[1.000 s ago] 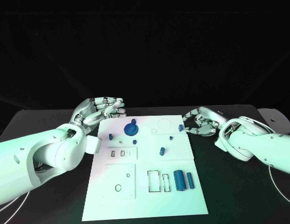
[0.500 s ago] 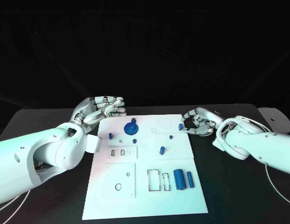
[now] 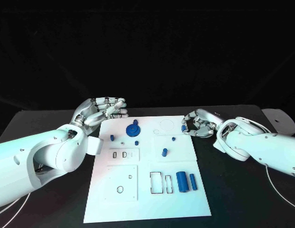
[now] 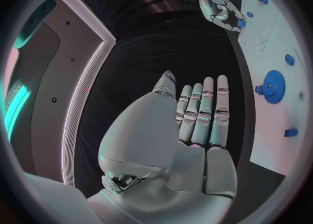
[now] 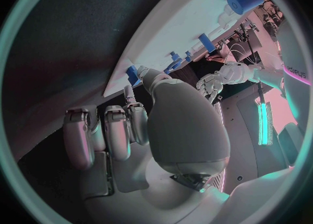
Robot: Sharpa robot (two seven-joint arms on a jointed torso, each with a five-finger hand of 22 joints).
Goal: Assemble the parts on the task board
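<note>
The white task board point(image 3: 147, 199) lies in the middle of the black table. A blue gear point(image 3: 132, 129) stands near its far end, and several small blue pegs point(image 3: 164, 152) are spread around it. Two blue cylinders point(image 3: 182, 182) lie near the right edge. My right hand point(image 3: 199, 124) is at the board's far right edge with its fingers curled around a small blue part point(image 3: 184, 128). In the right wrist view the thumb tip sits right beside this part point(image 5: 132, 73); whether it is pinched is unclear. My left hand point(image 3: 103, 110) hovers at the far left corner, fingers extended point(image 4: 203, 110), holding nothing.
Rectangular cut-outs point(image 3: 159, 184) and round holes point(image 3: 120, 190) mark the board's near half. A white object point(image 3: 281, 120) sits at the table's far right. Bare black table point(image 3: 250, 199) lies on both sides of the board.
My right hand has moved a little to the left, closing in on the small blue part at the board's edge. The left hand has stayed put.
</note>
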